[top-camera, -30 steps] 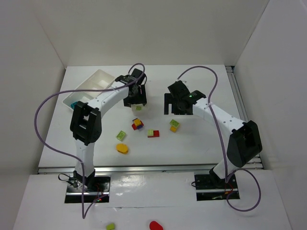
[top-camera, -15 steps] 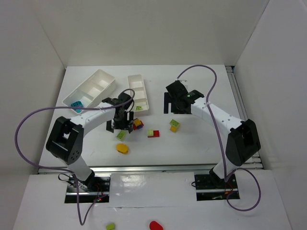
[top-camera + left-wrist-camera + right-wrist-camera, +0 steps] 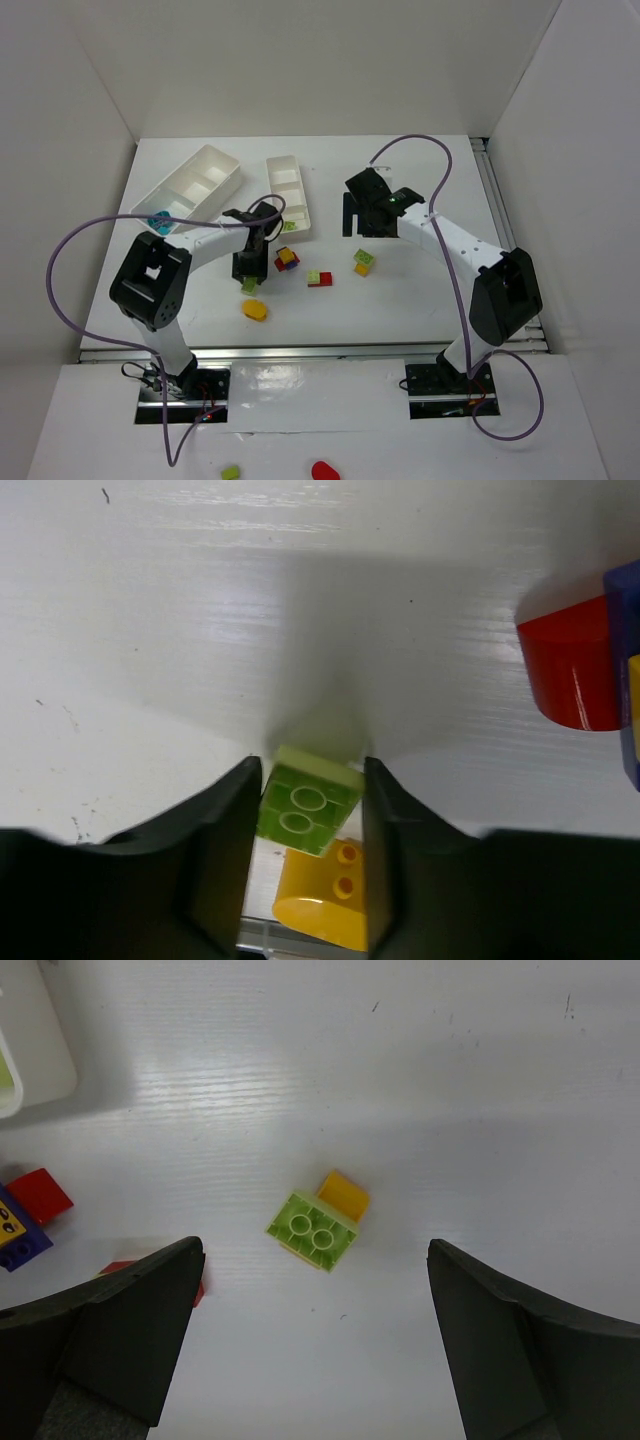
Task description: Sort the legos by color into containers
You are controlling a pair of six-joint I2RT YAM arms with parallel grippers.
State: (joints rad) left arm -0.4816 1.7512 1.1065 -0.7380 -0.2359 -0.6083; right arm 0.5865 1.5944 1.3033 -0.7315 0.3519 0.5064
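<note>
Beneath everything, white table [image 3: 420, 170]. On its far left, wider tray [image 3: 205, 175] holding a cyan brick [image 3: 156, 218] in its near compartment. Just right of that, narrow tray [image 3: 283, 178] with a lime piece [image 3: 290, 226] at its near end. Above a lime-on-orange pair [image 3: 318, 1228], right gripper [image 3: 315, 1335] spread wide, touching nothing. Down at the table surface, left gripper [image 3: 312, 780] pinching a lime brick [image 3: 308, 805], fingers [image 3: 225, 850] pressed against both its sides. Just beside that brick, a yellow rounded piece [image 3: 320, 905]. Off to the right, a red-purple-yellow clump [image 3: 575, 670], apart from the fingers. Farther right again, a lime-and-red pair [image 3: 319, 278].
</note>
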